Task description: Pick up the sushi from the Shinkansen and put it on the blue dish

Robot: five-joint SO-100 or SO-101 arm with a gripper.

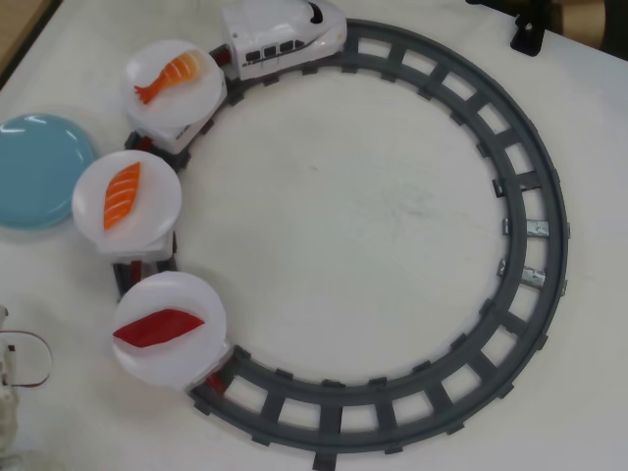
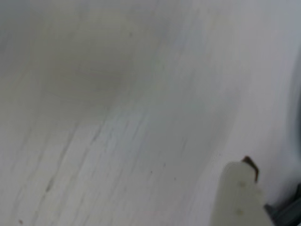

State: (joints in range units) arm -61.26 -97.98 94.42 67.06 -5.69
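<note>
Dark red sushi (image 1: 158, 327) lies flat on the rearmost white plate (image 1: 196, 358) of the Shinkansen (image 1: 283, 37), lower left of the grey track loop (image 1: 546, 196) in the overhead view. Blue dish (image 1: 34, 172) sits on the white surface (image 1: 363, 216) at left, just beside the middle plate. Wrist view: one pale finger (image 2: 240, 197) of the end effector over blurred surface; opening cannot be told, nothing seen held.

Overhead camera looks straight down on the whole track loop (image 1: 530, 196). Wrist camera sits close over the bare white table (image 2: 117, 117), blurred; shared area: tabletop only.
</note>
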